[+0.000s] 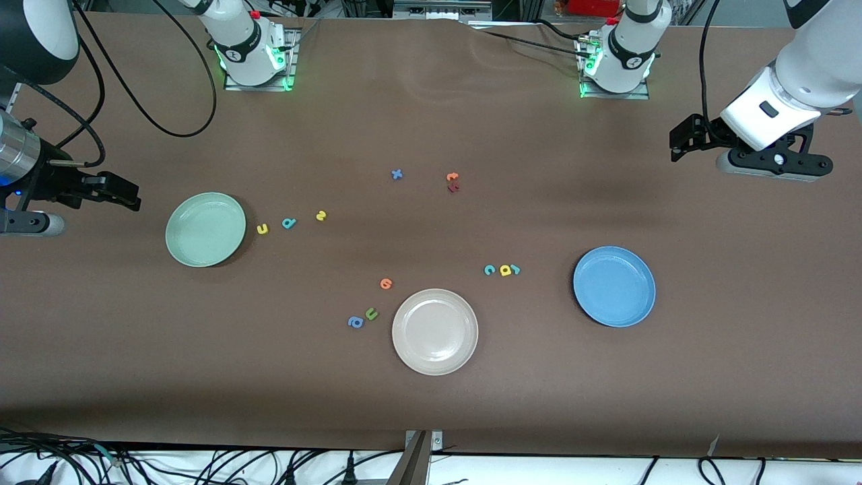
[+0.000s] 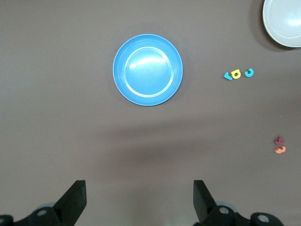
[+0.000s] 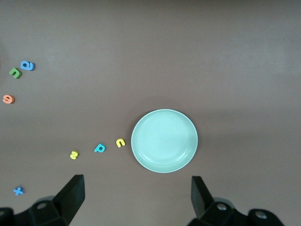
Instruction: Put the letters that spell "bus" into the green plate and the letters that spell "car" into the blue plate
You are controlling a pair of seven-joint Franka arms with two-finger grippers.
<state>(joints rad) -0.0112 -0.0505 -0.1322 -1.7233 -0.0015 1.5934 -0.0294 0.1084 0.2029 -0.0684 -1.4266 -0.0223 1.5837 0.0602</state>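
Bus letters (image 1: 289, 223) are seen loose on the surface (image 1: 431, 391) beside the green plate (image 1: 205, 229); car letters (image 1: 502, 270) lie near the blue plate (image 1: 613, 286). Left pincer (image 1: 680, 143) and right pincer (image 1: 124, 194) are held wide open, empty, above the surface ends.

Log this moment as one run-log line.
left gripper: open, idle | right gripper: open, idle | green plate: empty | blue plate: empty | letters: on table

Robot lab bench.
Two arm bases (image 1: 252, 50) bolted along one edge of a brown-covered table (image 1: 431, 391), loose cables (image 1: 135, 465) bundled under its camera-side edge.
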